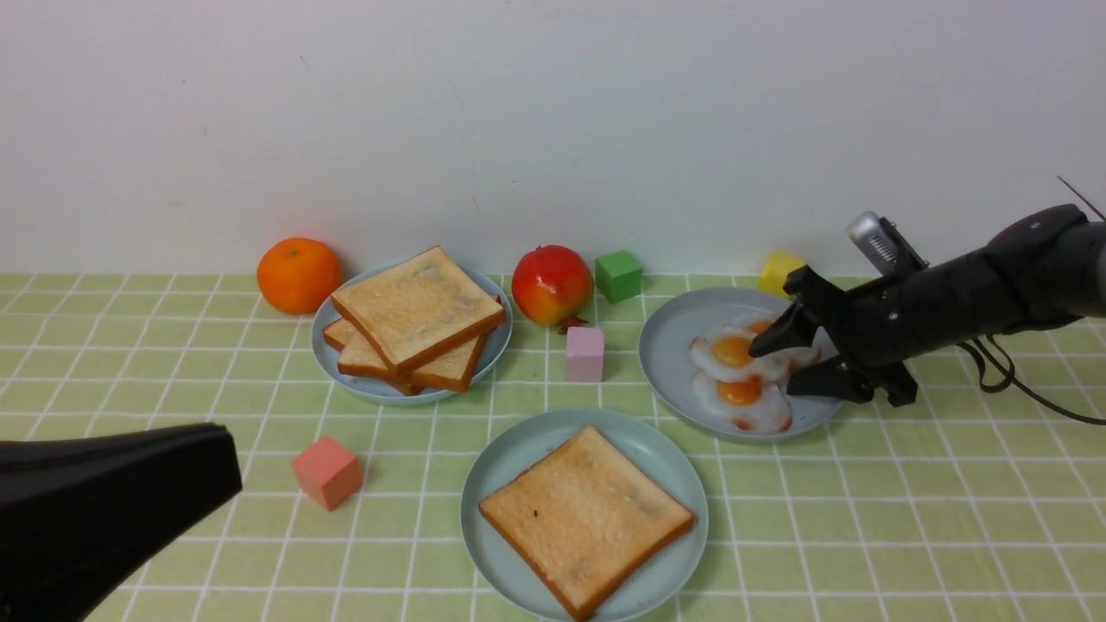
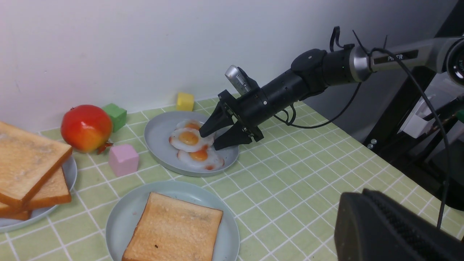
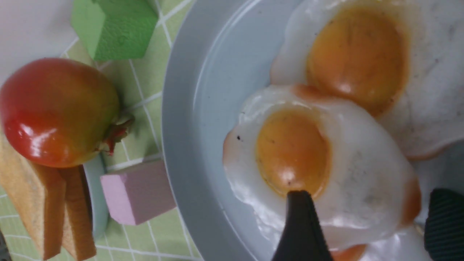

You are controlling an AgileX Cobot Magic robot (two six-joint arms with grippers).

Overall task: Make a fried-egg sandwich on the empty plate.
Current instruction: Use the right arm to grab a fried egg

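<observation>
egg pick-up step: right gripper (image 1: 773, 370) poised at the egg pile, jaws apart

the empty plate (image 1: 510, 458) sits by the desk's near edge, about midway along, and already carries one toast slice (image 1: 586, 517), so the step in hand looks like fetching the fried egg (image 1: 734, 352). that egg lies uppermost among overlapping eggs on the grey-blue plate (image 1: 674, 345) toward the desk's back right. the spread fingers straddle its right-hand rim, one tip over the white beside the yolk; i cannot tell whether they touch it. the next move likely calls for pinching only this thin, glossy edge, lifting it free of the eggs beneath, then carrying it onto the toast. the left gripper (image 1: 112, 501) hangs over the near left corner; its jaws are shut.
</observation>
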